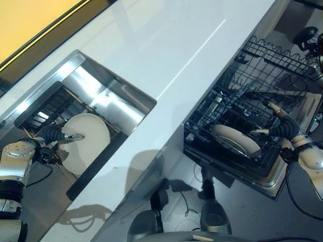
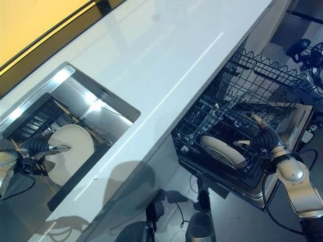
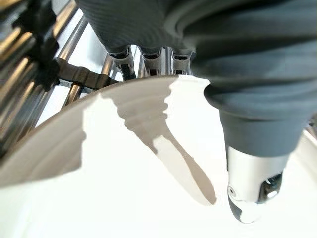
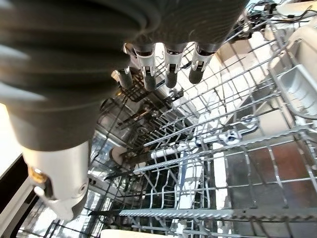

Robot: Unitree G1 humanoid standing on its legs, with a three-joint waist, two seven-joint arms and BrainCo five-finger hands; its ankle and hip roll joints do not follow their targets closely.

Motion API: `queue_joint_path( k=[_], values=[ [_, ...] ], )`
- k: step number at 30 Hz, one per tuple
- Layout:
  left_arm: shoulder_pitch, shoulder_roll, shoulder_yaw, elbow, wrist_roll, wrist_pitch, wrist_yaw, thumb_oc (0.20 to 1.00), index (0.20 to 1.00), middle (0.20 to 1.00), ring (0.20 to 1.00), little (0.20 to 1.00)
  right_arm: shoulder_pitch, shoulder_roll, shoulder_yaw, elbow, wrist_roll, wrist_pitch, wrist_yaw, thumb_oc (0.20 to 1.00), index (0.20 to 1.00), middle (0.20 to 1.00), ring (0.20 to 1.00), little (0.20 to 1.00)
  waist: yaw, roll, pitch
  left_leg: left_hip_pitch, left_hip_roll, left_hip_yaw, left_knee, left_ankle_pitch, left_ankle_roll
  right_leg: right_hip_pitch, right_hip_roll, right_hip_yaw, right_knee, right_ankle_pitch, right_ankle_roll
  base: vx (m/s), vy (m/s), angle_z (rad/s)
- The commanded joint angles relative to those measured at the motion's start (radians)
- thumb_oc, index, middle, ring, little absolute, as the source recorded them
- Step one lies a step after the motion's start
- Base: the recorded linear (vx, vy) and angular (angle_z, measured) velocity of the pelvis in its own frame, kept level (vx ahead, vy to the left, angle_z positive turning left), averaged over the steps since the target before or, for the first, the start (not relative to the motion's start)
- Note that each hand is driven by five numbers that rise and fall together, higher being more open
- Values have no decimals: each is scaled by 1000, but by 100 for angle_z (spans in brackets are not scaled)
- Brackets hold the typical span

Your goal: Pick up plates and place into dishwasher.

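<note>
We look down on a long glossy white surface (image 1: 166, 55) with a stainless steel sink (image 1: 108, 93) sunk into its left end and, below its right edge, an open dishwasher with a black wire rack (image 1: 252, 96) pulled out over the floor. Standing on edge in the sink is a round white plate (image 1: 88, 143), its face turned toward our left hand (image 1: 56, 135), which is still open around the rim nearest that end of the surface: the thumb lies across the plate's front face while the fingers (image 3: 141, 54) curl behind the rim, but we judge the plate not yet gripped. A second white plate (image 1: 233, 138) already lies tilted in the rack's near corner. Our right hand (image 1: 278, 125) hovers just beside that racked plate with its fingers relaxed and holding nothing. The plate in the sink lies well apart from the rack, across the surface; the left hand is plainly the nearer one, and the lift probably must clear the sink's wall first.
</note>
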Motion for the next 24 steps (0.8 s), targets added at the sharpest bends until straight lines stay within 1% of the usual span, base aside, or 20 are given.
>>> queue_joint_path(
  k=[1,4,5,6,7,8,9,10,11,16,19,24],
  values=[
    [60,20,-36,-42,-76,12,-212,1000,1000,1000,1000,1000,-33,-55,16,-23,6,-40,-19,1000,1000,1000,1000,1000,4,-19,-82,-90,-15,-7,112,-35,30,-52,-92,-2,217,-117,45,40,-29,3],
    [68,35,-32,-38,-83,12,-257,1000,1000,1000,1000,1000,-23,-61,21,-30,17,-34,-19,1000,1000,1000,1000,1000,7,-15,-95,-80,-13,-8,107,-35,29,-40,-91,-10,214,-121,43,39,-38,6],
    [70,39,-31,-38,-88,13,-276,878,878,878,878,878,-18,-62,20,-34,20,-31,-17,1000,1000,1000,1000,1000,7,-14,-101,-76,-13,-8,104,-35,28,-36,-89,-13,212,-123,43,33,-34,8],
    [71,40,-30,-40,-90,15,-283,821,821,821,821,821,-16,-61,20,-35,20,-31,-17,1000,1000,1000,1000,1000,7,-13,-103,-74,-12,-9,103,-35,28,-35,-89,-13,212,-124,43,25,-40,12],
    [78,44,-25,-48,-94,18,-307,592,592,592,592,592,-8,-63,15,-38,24,-31,-16,1000,1000,1000,1000,1000,8,-13,-109,-71,-12,-9,101,-36,28,-31,-86,-16,210,-126,42,15,-41,10],
    [81,46,-26,-53,-99,19,-325,564,564,564,564,564,-4,-64,15,-38,27,-31,-16,1000,1000,1000,1000,1000,8,-12,-113,-69,-12,-10,99,-36,27,-29,-84,-17,209,-127,41,15,-49,6],
    [83,49,-26,-57,-102,19,-343,485,485,485,485,485,-1,-64,11,-36,29,-34,-13,1000,1000,1000,1000,1000,8,-11,-116,-66,-12,-11,99,-37,27,-27,-83,-18,209,-128,41,17,-44,3],
    [86,52,-25,-62,-103,17,-359,288,288,288,288,288,4,-63,9,-36,31,-36,-11,1000,1000,1000,1000,1000,7,-11,-120,-63,-11,-11,98,-38,27,-24,-81,-19,208,-129,40,24,-47,2],
    [89,56,-26,-71,-113,14,-376,200,200,200,200,200,8,-61,9,-36,32,-36,-11,1000,1000,1000,1000,1000,8,-10,-125,-59,-10,-11,96,-39,27,-21,-80,-20,207,-130,39,28,-48,1],
    [91,64,-32,-111,-164,-8,-417,200,200,200,200,200,25,-54,16,-39,39,-32,-21,1000,1000,1000,1000,1000,11,-13,-144,-46,-8,-11,92,-44,26,-8,-73,-26,202,-134,39,26,-55,4],
    [95,70,-32,-143,-179,-8,-418,200,200,200,200,200,35,-49,13,-40,43,-33,-22,1000,1000,1000,1000,1000,13,-14,-153,-39,-5,-12,90,-46,26,-3,-70,-29,202,-136,39,19,-57,6],
    [106,80,-23,-168,-194,-24,-420,200,200,200,200,200,49,-38,15,-39,47,-35,-30,1000,1000,1000,1000,1000,18,-16,-165,-28,-4,-13,83,-48,27,9,-66,-35,196,-137,39,10,-49,3]
  ],
)
